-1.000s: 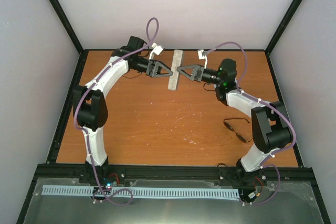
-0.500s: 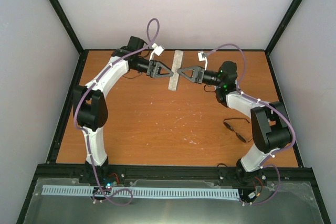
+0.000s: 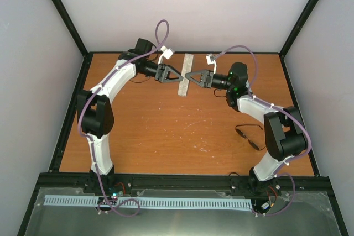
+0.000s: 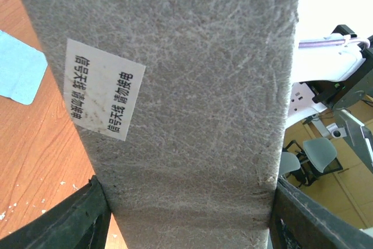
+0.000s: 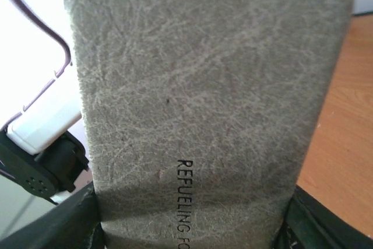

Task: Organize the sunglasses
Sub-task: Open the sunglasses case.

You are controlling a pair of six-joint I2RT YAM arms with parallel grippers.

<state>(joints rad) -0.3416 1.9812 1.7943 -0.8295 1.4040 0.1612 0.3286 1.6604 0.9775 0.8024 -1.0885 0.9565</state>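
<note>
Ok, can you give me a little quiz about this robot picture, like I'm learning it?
1. True or false: the thin black wire-framed sunglasses lie inside the grey rectangular case.
2. The left gripper and right gripper are: A) both around the case, B) both around the sunglasses, C) both pointing straight up.
3. What colour is the flat cloth beside the case?

Key: 1 false; 2 A; 3 pale blue.

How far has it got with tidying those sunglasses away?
Early days. Nothing looks finished: the sunglasses lie loose on the right side of the table. In hand: the left gripper and right gripper grip the grey case between them. Probably left: opening it and putting the sunglasses inside.
</note>
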